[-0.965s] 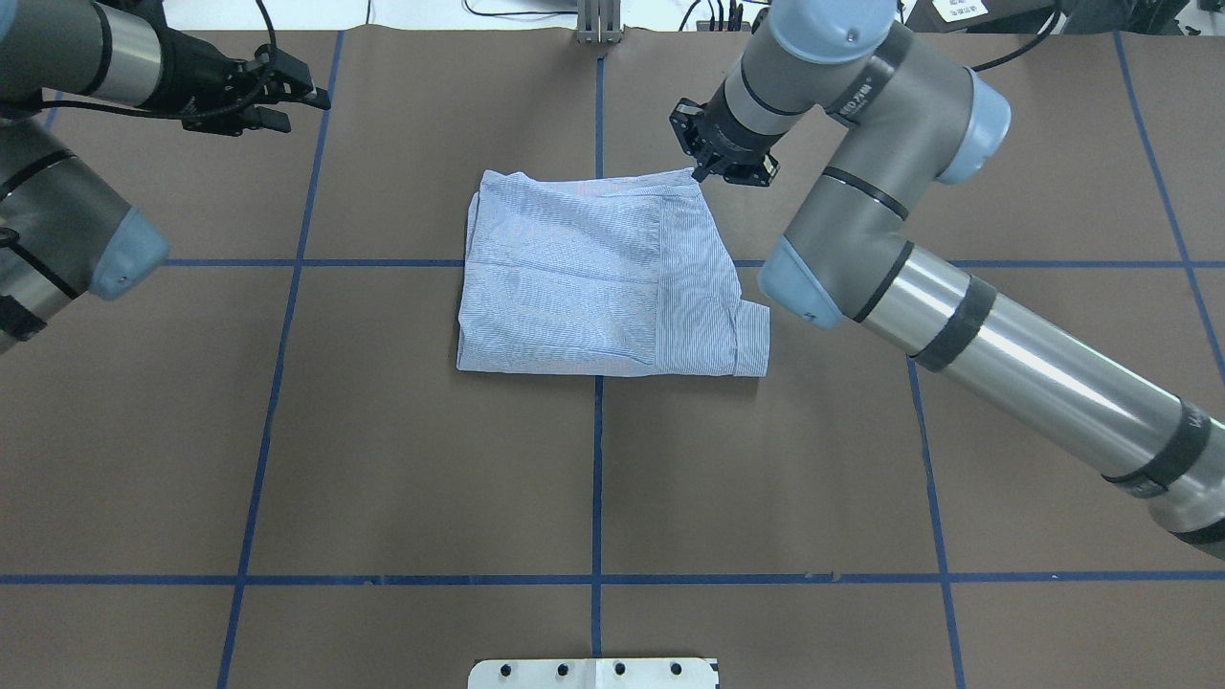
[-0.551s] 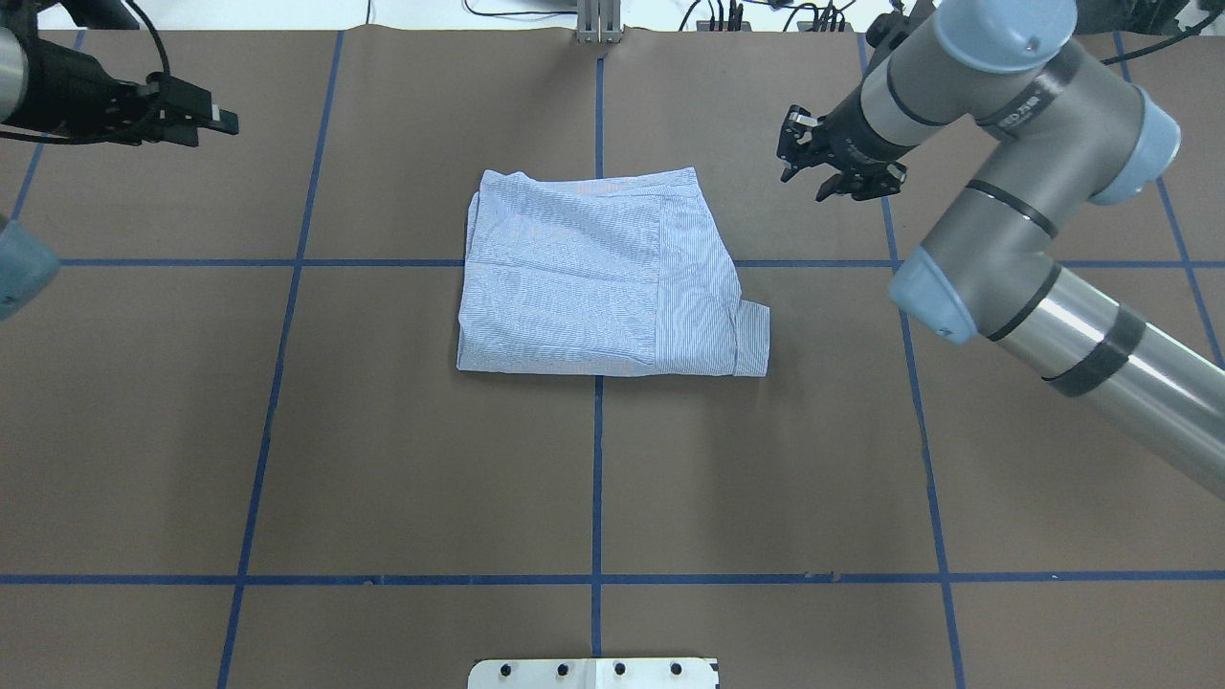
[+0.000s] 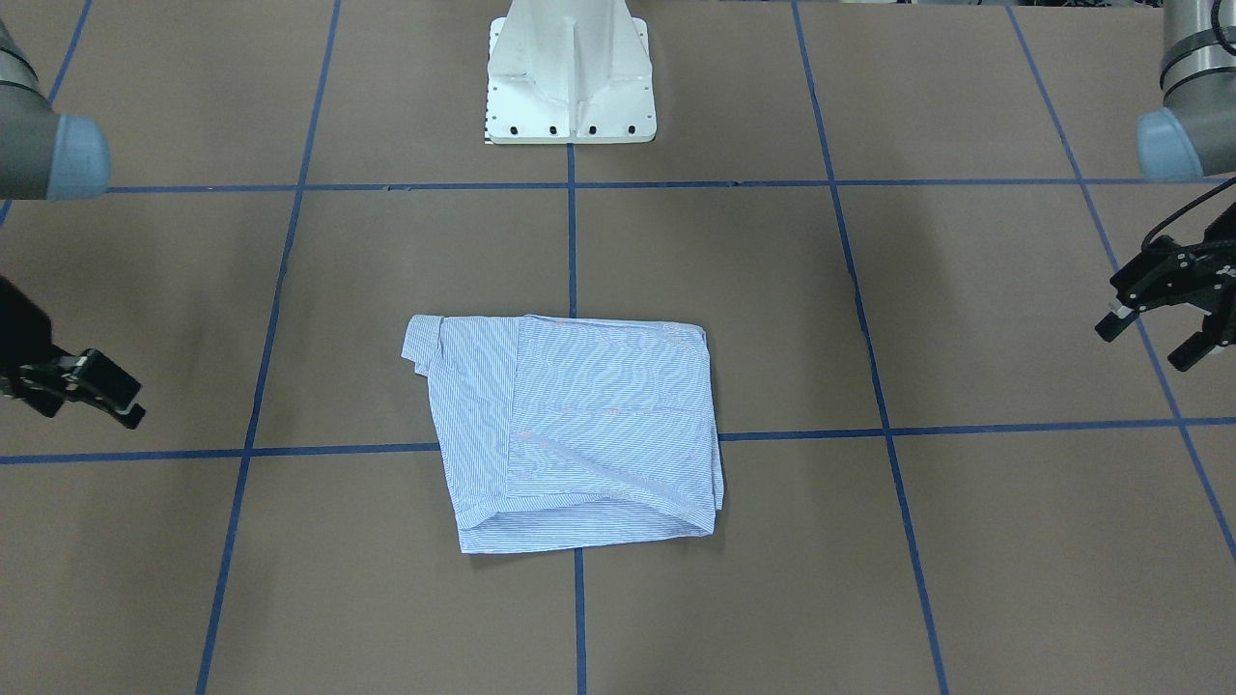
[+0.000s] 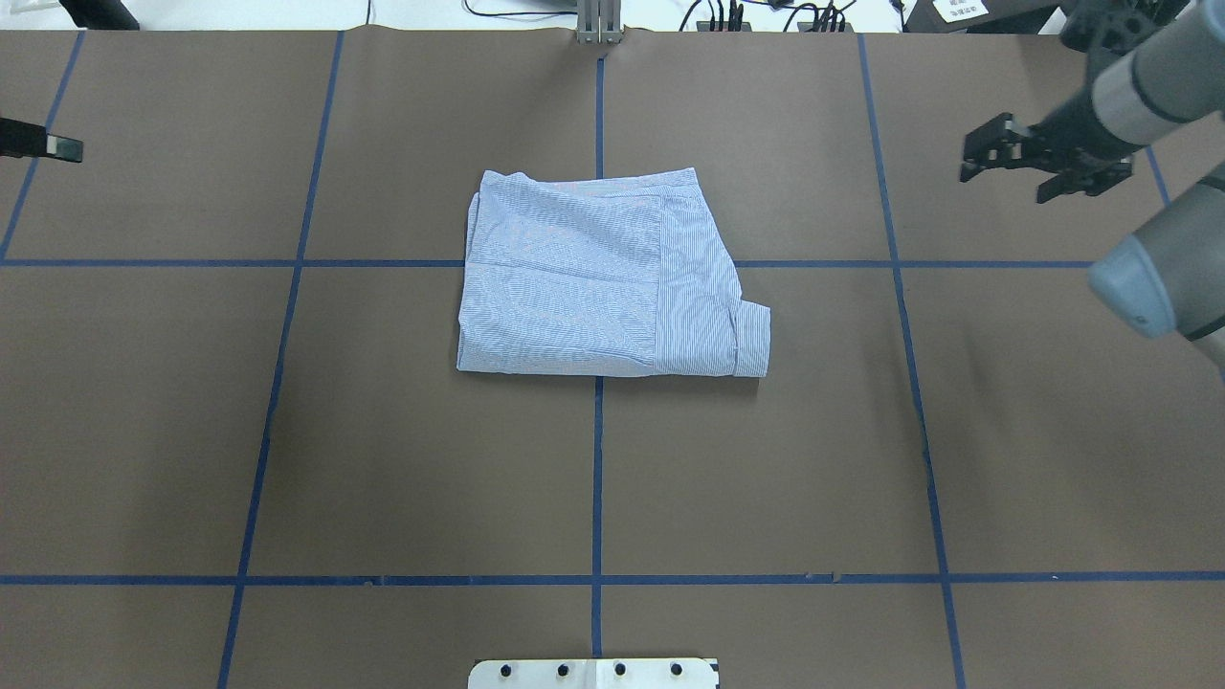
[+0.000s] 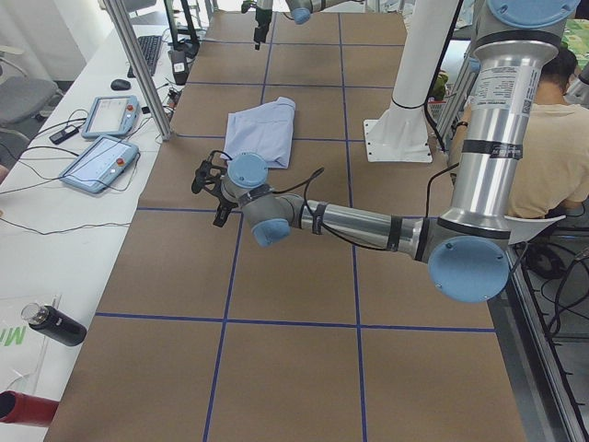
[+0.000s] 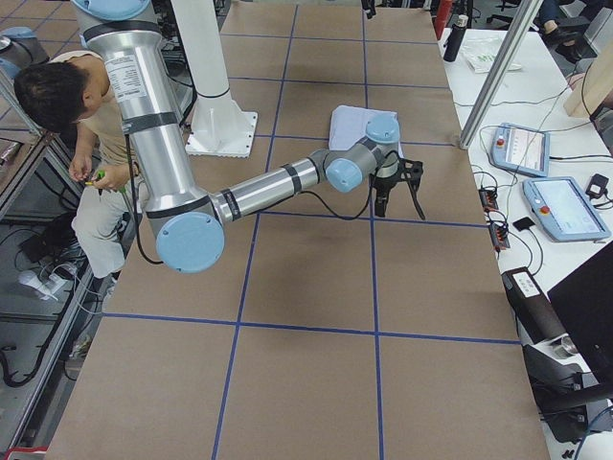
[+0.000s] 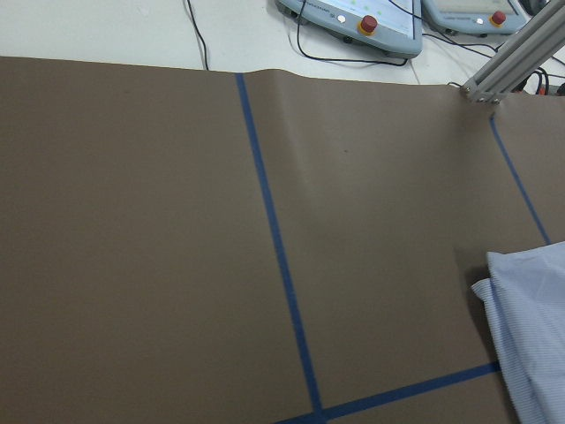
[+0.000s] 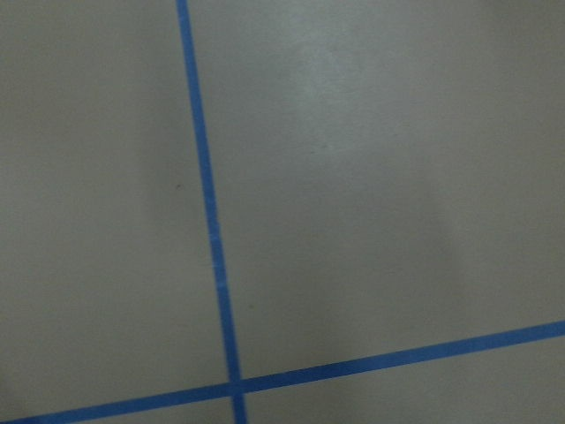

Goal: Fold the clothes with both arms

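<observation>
The clothes [image 4: 603, 277], one blue-and-white striped shirt, lie folded into a rough rectangle at the middle of the brown table [image 4: 383, 459], with a cuff sticking out at the near right corner. The shirt also shows in the front-facing view [image 3: 570, 434] and the left-side view [image 5: 260, 132], and its corner appears in the left wrist view [image 7: 530, 336]. My right gripper [image 4: 1000, 182] hovers open far to the right of the shirt, holding nothing. My left gripper [image 3: 1144, 349] is open and empty far out on the other side; only one fingertip [image 4: 59, 147] reaches the overhead view.
Blue tape lines grid the table. The white pedestal base [image 3: 570, 77] stands in front of the shirt. Control pendants [image 5: 101, 138] and cables lie on the white bench along the far edge. A seated person [image 6: 57, 105] is beside the robot. A dark bottle [image 5: 55, 324] lies on the bench.
The right gripper left the shirt's far right corner and swung away to the right. The left gripper drew off to the left, almost out of the overhead view. The shirt stayed put.
</observation>
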